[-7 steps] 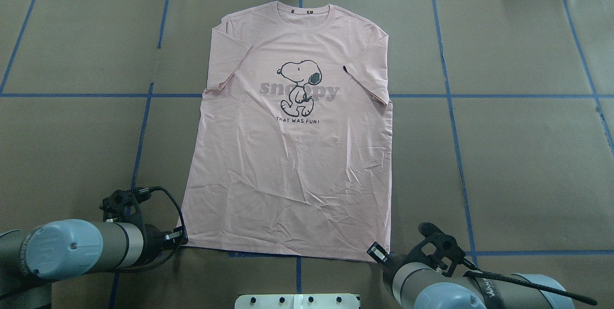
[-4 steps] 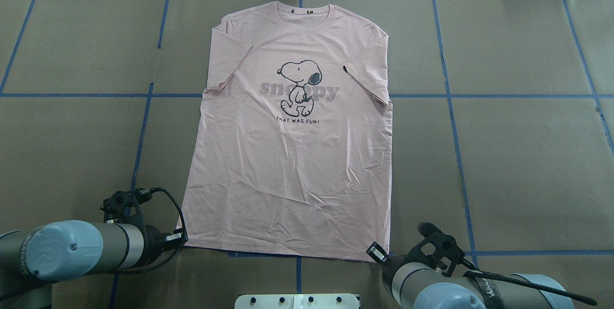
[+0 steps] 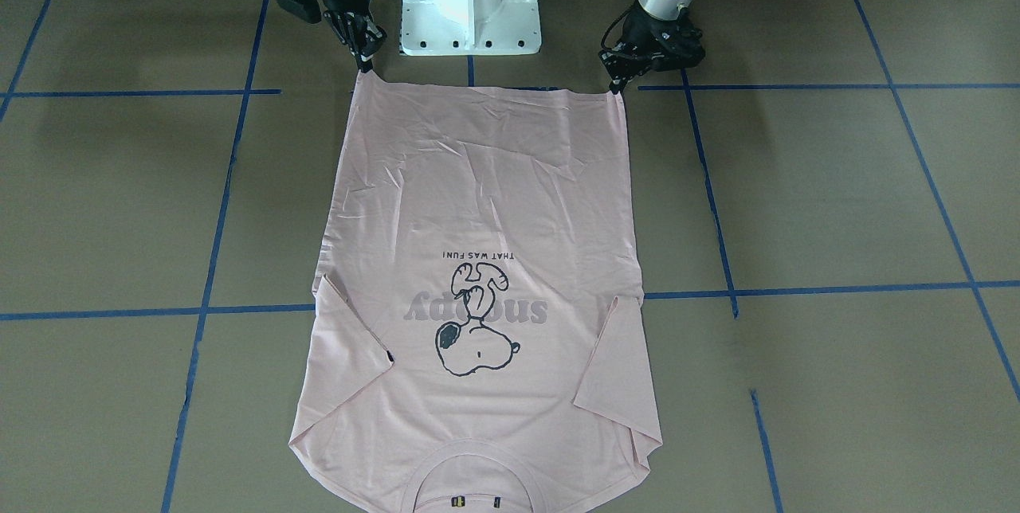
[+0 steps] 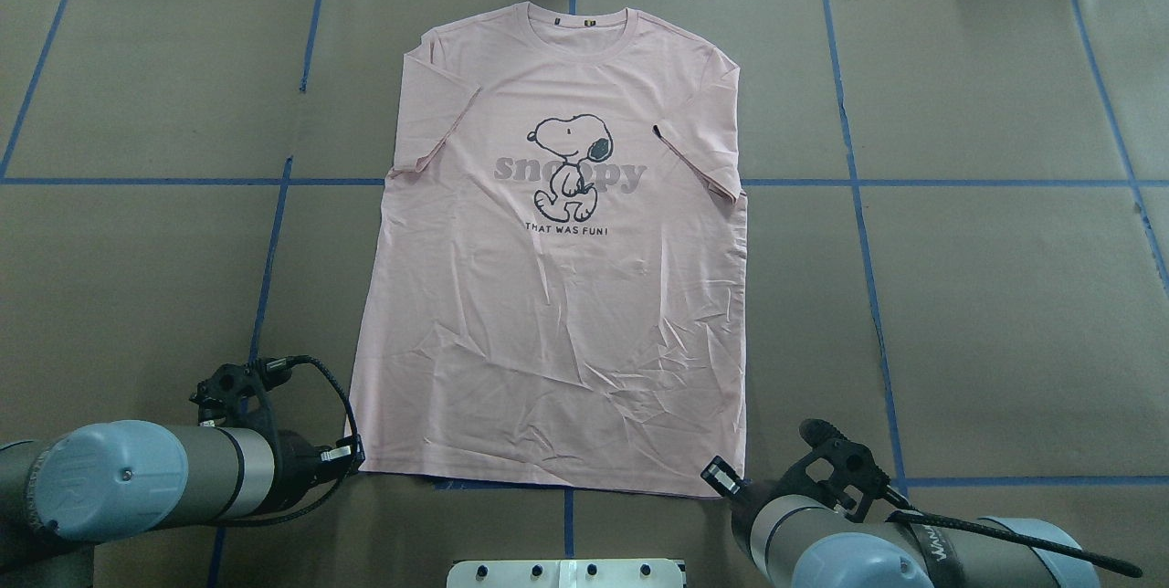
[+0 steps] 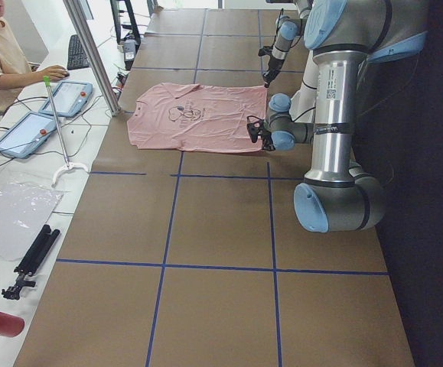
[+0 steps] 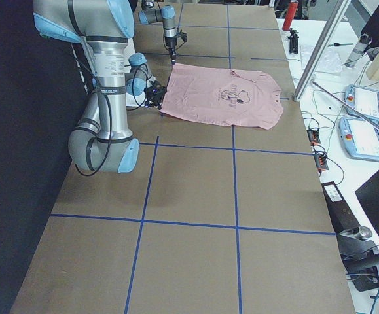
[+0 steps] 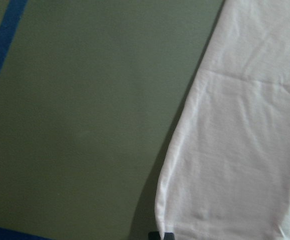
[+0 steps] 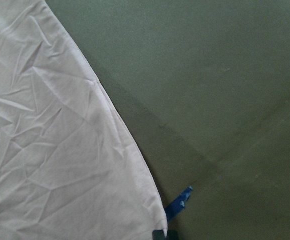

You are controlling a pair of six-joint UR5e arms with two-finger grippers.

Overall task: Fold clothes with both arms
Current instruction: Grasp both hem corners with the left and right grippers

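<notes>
The pink shirt (image 4: pixel 557 296) is lying flat on the brown table (image 4: pixel 986 314). The left gripper (image 4: pixel 352 456) is pinching the shirt's bottom corner and is now tugging it in a little. The right gripper (image 4: pixel 719 476) is pinching the other corner. It looks like the lift for the fold is starting.

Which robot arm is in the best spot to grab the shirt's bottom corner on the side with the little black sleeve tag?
The right arm. Its fingers sit right at that corner of the pink T-shirt; the left arm's fingers are at the opposite corner.
</notes>
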